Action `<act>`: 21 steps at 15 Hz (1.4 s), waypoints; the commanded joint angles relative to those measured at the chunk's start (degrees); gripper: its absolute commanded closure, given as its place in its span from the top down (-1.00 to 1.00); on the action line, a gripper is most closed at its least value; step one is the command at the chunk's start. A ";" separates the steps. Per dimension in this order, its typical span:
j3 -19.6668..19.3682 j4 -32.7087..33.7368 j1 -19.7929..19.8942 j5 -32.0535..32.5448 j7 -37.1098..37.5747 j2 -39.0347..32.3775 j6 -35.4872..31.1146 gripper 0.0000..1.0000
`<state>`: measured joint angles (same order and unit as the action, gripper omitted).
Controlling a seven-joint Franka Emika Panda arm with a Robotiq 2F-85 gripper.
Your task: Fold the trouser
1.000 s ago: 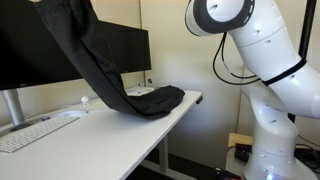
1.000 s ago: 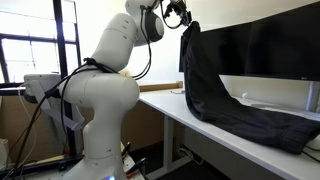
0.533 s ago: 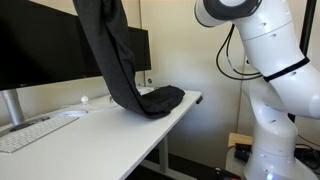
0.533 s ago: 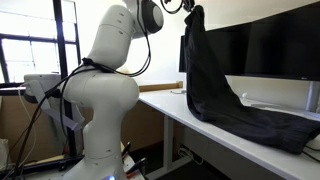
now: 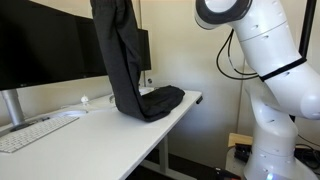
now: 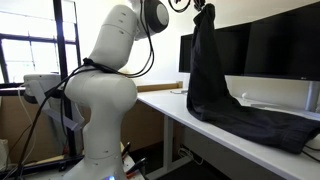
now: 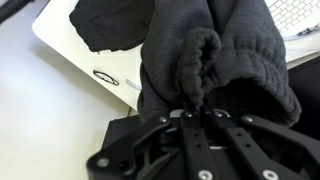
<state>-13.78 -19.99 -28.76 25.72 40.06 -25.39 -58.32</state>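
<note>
Fingers (image 7: pixel 188 135) clamped tight on bunched elastic end of trouser (image 5: pixel 124 60), high over the bench (image 5: pixel 90 140). Fabric hangs straight down. Lower end heaped on bench corner, by the monitor (image 5: pixel 40 45).

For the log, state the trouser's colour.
The trouser is plain black, clearest in an exterior view.

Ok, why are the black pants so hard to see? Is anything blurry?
In an exterior view the trouser blends into the dark monitor; in the wrist view its gathered folds show clearly, while the end effector up close looks dark and slightly soft.
</note>
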 commanded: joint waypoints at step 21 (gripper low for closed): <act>2.52 0.03 27.20 -9.68 -14.31 0.59 0.09 -0.96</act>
<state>-13.10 -19.95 -4.38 19.09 30.09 -26.17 -57.47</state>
